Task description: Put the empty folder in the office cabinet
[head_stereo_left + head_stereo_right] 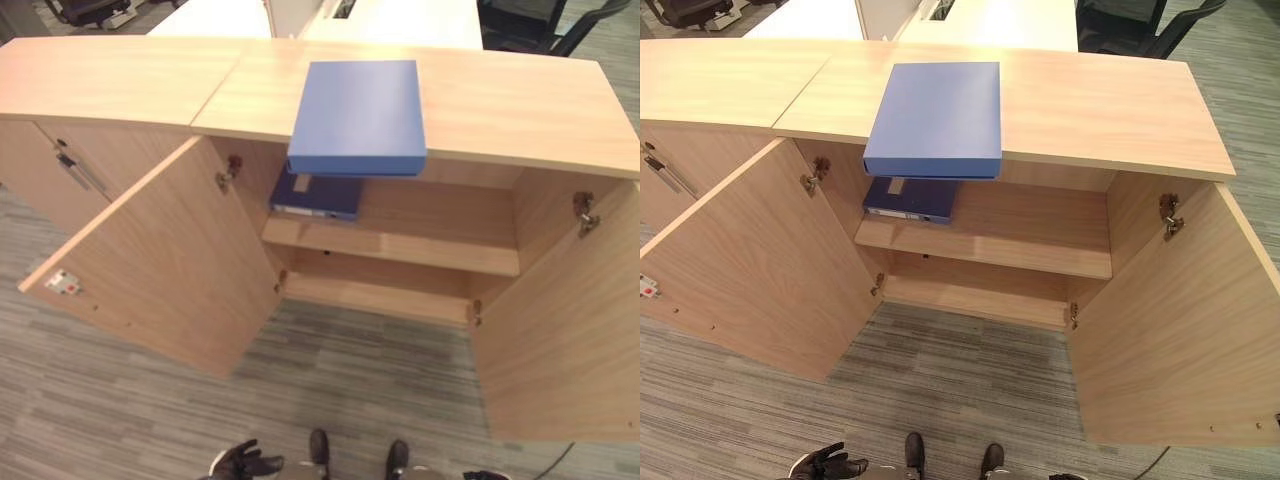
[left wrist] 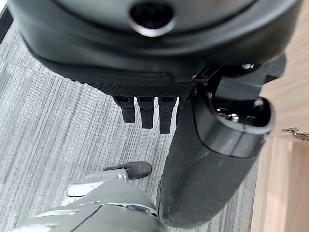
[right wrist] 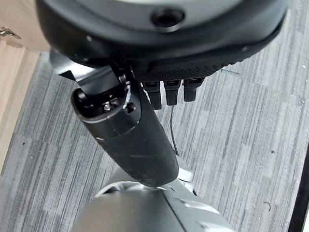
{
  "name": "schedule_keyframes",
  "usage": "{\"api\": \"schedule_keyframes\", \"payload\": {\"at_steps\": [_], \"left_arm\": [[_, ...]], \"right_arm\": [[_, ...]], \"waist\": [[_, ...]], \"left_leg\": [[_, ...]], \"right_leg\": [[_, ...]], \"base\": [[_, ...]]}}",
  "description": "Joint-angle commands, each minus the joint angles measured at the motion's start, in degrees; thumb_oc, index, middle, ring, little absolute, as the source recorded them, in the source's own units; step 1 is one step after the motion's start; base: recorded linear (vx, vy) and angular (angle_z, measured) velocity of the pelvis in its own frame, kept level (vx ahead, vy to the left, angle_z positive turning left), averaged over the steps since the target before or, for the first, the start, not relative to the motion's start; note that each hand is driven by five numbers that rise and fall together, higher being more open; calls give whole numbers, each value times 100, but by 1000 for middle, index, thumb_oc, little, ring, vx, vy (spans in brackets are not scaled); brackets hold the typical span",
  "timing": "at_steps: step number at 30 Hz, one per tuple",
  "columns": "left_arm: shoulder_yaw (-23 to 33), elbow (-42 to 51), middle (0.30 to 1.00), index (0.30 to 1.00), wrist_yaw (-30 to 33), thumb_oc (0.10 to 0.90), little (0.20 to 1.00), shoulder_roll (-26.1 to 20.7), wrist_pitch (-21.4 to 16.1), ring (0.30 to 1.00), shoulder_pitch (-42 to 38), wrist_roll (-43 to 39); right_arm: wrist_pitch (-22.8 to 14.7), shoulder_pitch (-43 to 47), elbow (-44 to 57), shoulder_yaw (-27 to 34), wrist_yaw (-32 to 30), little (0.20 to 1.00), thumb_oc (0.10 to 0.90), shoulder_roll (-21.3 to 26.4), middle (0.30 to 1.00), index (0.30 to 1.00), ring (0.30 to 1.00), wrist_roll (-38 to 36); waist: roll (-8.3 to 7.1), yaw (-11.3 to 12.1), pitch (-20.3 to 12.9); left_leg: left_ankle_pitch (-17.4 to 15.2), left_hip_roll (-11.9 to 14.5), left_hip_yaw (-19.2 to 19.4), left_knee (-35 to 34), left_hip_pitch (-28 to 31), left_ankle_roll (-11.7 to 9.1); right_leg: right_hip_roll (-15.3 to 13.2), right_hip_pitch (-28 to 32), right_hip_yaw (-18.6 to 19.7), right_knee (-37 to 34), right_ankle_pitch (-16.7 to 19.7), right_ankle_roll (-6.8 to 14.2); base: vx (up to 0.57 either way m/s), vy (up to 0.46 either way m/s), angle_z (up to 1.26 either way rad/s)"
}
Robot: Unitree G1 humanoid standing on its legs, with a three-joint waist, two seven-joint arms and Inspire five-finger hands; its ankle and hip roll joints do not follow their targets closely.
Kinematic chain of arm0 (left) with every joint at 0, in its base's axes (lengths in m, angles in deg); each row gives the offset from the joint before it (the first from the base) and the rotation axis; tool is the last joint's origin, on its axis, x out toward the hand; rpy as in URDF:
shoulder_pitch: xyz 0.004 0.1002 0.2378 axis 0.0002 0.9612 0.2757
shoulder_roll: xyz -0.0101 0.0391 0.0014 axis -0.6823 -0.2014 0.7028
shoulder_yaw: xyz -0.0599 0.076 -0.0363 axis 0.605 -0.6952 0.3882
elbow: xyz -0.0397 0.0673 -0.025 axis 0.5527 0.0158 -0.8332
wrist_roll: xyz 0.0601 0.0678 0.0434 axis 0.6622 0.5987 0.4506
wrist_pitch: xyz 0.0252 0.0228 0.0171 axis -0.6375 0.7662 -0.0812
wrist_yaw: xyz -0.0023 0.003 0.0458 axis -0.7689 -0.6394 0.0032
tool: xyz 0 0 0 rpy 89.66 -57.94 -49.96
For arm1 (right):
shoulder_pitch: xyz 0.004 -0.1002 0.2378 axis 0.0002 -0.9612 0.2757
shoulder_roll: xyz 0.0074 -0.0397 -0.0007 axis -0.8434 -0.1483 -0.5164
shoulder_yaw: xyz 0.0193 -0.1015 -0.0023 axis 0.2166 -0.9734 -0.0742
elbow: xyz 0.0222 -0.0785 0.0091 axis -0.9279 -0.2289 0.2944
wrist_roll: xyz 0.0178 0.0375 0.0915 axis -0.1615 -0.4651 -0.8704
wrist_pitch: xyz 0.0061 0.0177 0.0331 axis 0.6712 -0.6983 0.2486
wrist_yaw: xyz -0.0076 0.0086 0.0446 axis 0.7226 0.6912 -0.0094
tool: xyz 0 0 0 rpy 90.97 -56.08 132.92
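Folder: blue folder [image 1: 360, 115] lies flat on the cabinet top [image 1: 520, 100], near edge hanging a little over the open compartment. Not in either of my hands.
Cabinet: wooden office cabinet [image 1: 1120, 215], both doors swung wide; left door [image 1: 170, 270], right door [image 1: 570, 320].
Shelf: inner shelf [image 1: 1030, 235] carries a second blue binder [image 1: 910, 200], lying flat at its left end, right below the folder on top.
Lower compartment: bottom board [image 1: 980, 295] bare wood.
My left hand [image 1: 240, 463]: low at the bottom edge of the head view, over the grey carpet [image 1: 330, 380], well apart from the cabinet. Fingers [image 2: 147, 111] hang straight and loose in the wrist view, thumb out, nothing held.
My right hand [image 3: 145, 92]: also down over the carpet, fingers [image 3: 174, 92] straight, relaxed, nothing in them.
Background: white desks [image 1: 400, 20] and an office chair [image 1: 1130, 25] behind the cabinet.
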Motion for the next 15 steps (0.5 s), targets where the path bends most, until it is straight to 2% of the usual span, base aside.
{"api": "schedule_keyframes", "payload": {"at_steps": [1,2,4,5,6,7,9,11,12,13,15], "left_arm": [[-30,111,900,900,-31,800,900,47,-118,900,-307,108],[-30,113,900,900,-31,800,900,46,-117,900,-306,108],[-210,366,900,900,-23,800,900,-29,-128,900,-290,409],[-349,638,900,900,-59,800,900,-93,-116,900,-277,578],[-435,1259,900,900,-150,800,900,-215,-84,900,-163,576],[-435,1260,900,900,-150,800,900,-215,-83,900,-162,576],[-511,1565,900,900,-267,800,900,-272,-41,900,-61,492],[-508,1678,900,900,-288,800,900,-299,-9,900,-7,448],[-430,1748,900,900,-371,800,900,-289,69,900,158,144],[-433,1748,900,900,-371,800,900,-289,69,900,166,142],[-404,1727,900,900,-401,800,900,-226,105,900,192,-70]], "right_arm": [[-117,324,67,-194,40,900,800,-160,900,900,900,34],[-117,323,68,-193,40,900,800,-160,900,900,900,34],[-127,337,150,-192,24,900,800,-116,900,900,900,48],[-129,352,194,-207,23,900,800,-84,900,900,900,67],[-114,393,260,-170,9,900,800,30,900,900,900,79],[-114,393,260,-171,9,900,800,30,900,900,900,79],[-78,439,282,-134,7,900,800,147,900,900,900,114],[-57,426,309,-121,20,900,800,172,900,900,900,119],[-18,350,351,-116,65,900,800,209,900,900,900,176],[-18,341,353,-118,65,900,800,210,900,900,900,176],[-20,313,334,-108,58,900,800,223,900,900,900,191]], "waist": [[-267,43,157],[-266,41,160],[-297,6,232],[-325,-5,308],[-382,7,435],[-380,5,430],[-351,15,500],[-331,52,500],[-257,160,345],[-267,160,359],[-180,266,287]], "left_leg": [[-521,-390,-437,214,118,-93],[-528,-389,-440,225,115,-93],[-693,-348,-457,682,11,-141],[-826,-319,-402,1096,-115,-236],[-798,-246,-358,2026,-600,-342],[-802,-244,-361,2035,-611,-342],[-552,-53,-246,2356,-931,-392],[-579,45,-203,2371,-1085,-376],[-152,238,-352,1399,-1122,-399],[-145,225,-347,1360,-1073,-405],[315,339,-479,749,-1215,-504]], "right_leg": [[-42,147,230,-313,131,238],[-42,150,227,-312,129,238],[-60,151,235,-238,80,205],[-72,203,225,-207,26,165],[-144,248,173,-173,-43,82],[-142,242,170,-172,-43,82],[-171,333,104,-127,-181,41],[-184,372,116,-92,-258,51],[-156,486,173,-125,-356,149],[-168,511,175,-115,-379,149],[-118,667,205,-186,-441,179]], "base": [[109,-135,6],[65,-106,7],[20,-87,4],[-19,-126,16],[-26,-98,24],[-20,-68,26],[63,6,15],[184,77,2],[249,108,-7],[330,148,-13],[213,103,-11]]}}
